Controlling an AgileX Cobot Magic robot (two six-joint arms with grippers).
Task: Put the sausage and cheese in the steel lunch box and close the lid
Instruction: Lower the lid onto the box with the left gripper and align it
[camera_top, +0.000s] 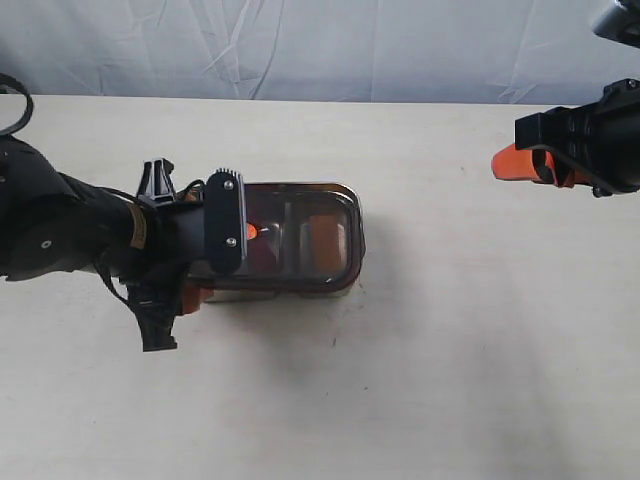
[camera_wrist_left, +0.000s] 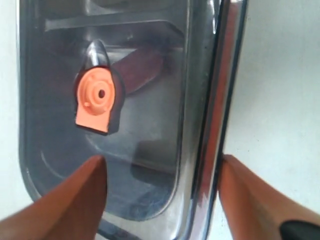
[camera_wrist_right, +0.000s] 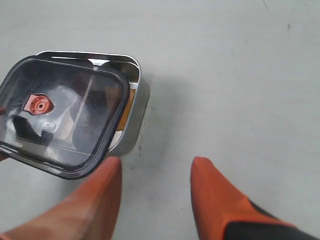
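Smoky lid (camera_top: 300, 235) rests askew on steel lunch box (camera_wrist_right: 141, 115), directly beneath left gripper (camera_wrist_left: 161, 165); jaws spread wide, straddling lid edge; right gripper (camera_wrist_right: 155, 167) parted, empty, well clear; closing step; next: press lid flush.

The left tool (camera_wrist_left: 161, 165) (fingers spread) straddles the lid (camera_wrist_left: 150, 132) edge; the sausage (camera_wrist_left: 142, 70) shows beneath.

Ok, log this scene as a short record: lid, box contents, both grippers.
lid: lying skewed on the steel lunch box, rim exposed at one end
sausage: reddish shape seen through the lid
cheese: orange, glimpsed under the lid's edge
left gripper: open, straddling the lid's edge
right gripper: open, empty, away from the box
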